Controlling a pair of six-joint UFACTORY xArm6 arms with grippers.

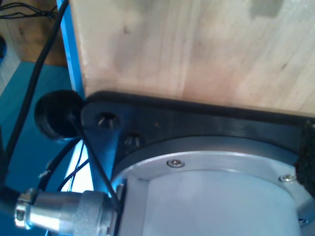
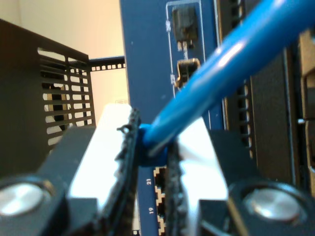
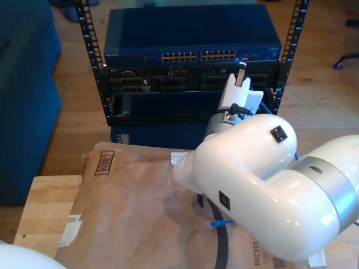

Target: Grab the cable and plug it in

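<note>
Cable (image 2: 221, 73) pinched in my second pincer (image 2: 150, 147), close before the switch's (image 2: 147, 59) ports (image 2: 160, 189).

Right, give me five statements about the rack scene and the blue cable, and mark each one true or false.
1. My second end effector is shut on the thin bright-blue Ethernet cable. True.
2. The dark-blue network switch sits at the top of the black equipment rack. True.
3. The cable held in my second end effector is thick and black. False: it is thin and bright blue.
4. Crumpled brown paper covers the light wooden table in the exterior view. True.
5. The first wrist view looks at the switch ports. False: it looks at a pale wooden board and a black mounting plate.
</note>
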